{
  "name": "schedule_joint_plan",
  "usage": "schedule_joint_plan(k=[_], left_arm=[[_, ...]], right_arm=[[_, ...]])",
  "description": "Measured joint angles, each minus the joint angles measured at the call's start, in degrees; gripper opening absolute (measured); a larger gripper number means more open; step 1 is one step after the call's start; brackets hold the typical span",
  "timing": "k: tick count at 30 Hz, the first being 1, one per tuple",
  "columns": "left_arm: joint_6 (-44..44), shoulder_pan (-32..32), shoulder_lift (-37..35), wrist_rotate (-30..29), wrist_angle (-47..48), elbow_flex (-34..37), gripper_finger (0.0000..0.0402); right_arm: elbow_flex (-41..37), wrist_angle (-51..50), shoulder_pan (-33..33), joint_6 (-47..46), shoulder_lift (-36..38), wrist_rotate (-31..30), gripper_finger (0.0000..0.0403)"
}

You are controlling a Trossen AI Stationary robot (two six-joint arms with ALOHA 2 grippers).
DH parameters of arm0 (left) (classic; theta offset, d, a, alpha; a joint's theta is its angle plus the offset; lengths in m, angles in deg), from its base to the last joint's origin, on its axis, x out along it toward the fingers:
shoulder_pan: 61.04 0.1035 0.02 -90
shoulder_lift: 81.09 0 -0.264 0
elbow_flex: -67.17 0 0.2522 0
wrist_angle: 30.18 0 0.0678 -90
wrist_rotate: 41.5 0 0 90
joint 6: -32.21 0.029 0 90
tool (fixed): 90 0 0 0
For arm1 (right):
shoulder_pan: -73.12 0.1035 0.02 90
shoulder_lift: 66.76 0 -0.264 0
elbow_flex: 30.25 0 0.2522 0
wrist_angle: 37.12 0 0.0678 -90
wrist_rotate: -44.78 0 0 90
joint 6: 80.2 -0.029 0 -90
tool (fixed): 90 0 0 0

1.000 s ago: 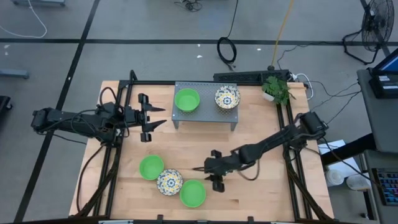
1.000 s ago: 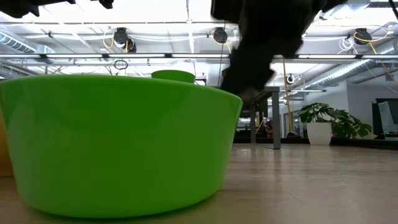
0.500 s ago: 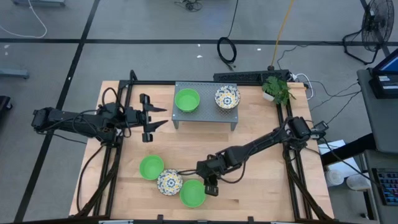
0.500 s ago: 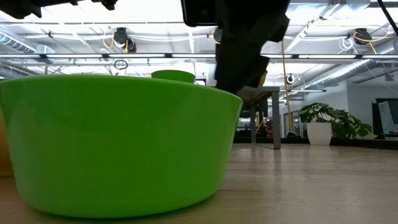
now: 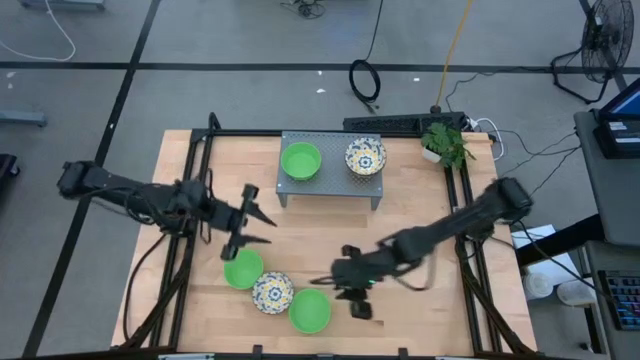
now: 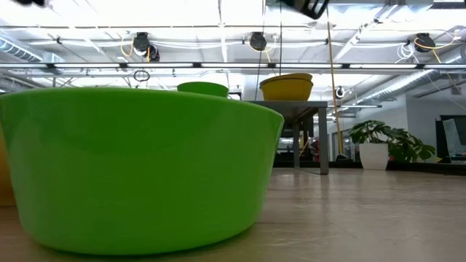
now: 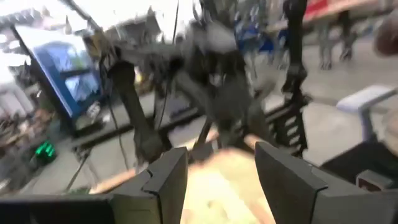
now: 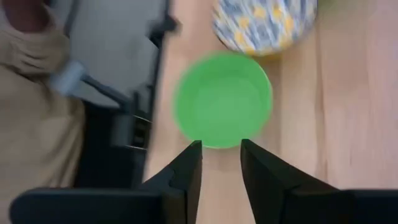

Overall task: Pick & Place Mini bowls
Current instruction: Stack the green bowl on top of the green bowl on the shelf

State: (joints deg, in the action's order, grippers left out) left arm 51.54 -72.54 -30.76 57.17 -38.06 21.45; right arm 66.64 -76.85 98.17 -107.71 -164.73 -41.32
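Note:
In the high view two mini bowls sit on the grey stand: a green one and a patterned one. Three more rest on the table near its near edge: a green bowl, a patterned bowl and a green bowl. My left gripper is open, just on the far side of the left green bowl. My right gripper is open, just right of the near green bowl, which lies ahead of its fingers. A sixth bowl is not in view.
A potted plant and a power strip stand at the table's far right corner. Black frame rails run along both sides. Beige cloth shows beyond the near edge. The near green bowl fills the low view.
My left gripper has swung from beside the stand toward the near edge and the right, ending by the left green bowl. My right gripper first reached toward the near green bowl, then drew back to the right and rose out of the low view. The bowls have stayed put.

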Motion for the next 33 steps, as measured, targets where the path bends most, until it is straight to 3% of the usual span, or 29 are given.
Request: schedule_joint_plan(k=[4, 6, 10, 14, 18, 22, 25, 33], left_arm=[[-2.8, -8.0, 9.5, -17.8, 11.3, -10.2, 0.0191], [-3.7, -10.6, 16.2, -21.0, 16.1, -15.3, 0.0191], [-9.9, -13.7, 28.1, -14.5, 27.9, -23.2, 0.0191], [-21.7, -14.9, 36.9, -10.6, 32.7, -27.9, 0.0191], [-30.3, -14.5, 42.2, -11.2, 32.5, -31.6, 0.0191], [-32.5, -13.4, 46.9, -8.2, 32.8, -35.6, 0.0191], [-35.6, -12.6, 50.1, -5.6, 35.2, -38.1, 0.0191], [-36.4, -12.2, 56.2, -5.9, 38.2, -38.7, 0.0191]], right_arm=[[-6.0, 2.6, 4.6, 1.7, 9.2, -11.1, 0.0091], [-10.0, 4.9, 6.8, 4.4, 13.9, -17.4, 0.0091], [-20.1, 12.0, 10.0, 12.5, 24.2, -27.5, 0.0091], [-30.9, 23.2, 10.6, 21.6, 33.2, -32.4, 0.0091], [-39.1, 35.9, 9.4, 34.4, 40.9, -32.4, 0.0091], [-43.7, 44.0, 8.2, 43.1, 46.1, -32.4, 0.0091], [-46.2, 46.9, 7.9, 45.0, 48.9, -32.4, 0.0091], [-50.6, 49.8, 7.9, 48.3, 50.9, -32.2, 0.0091]])
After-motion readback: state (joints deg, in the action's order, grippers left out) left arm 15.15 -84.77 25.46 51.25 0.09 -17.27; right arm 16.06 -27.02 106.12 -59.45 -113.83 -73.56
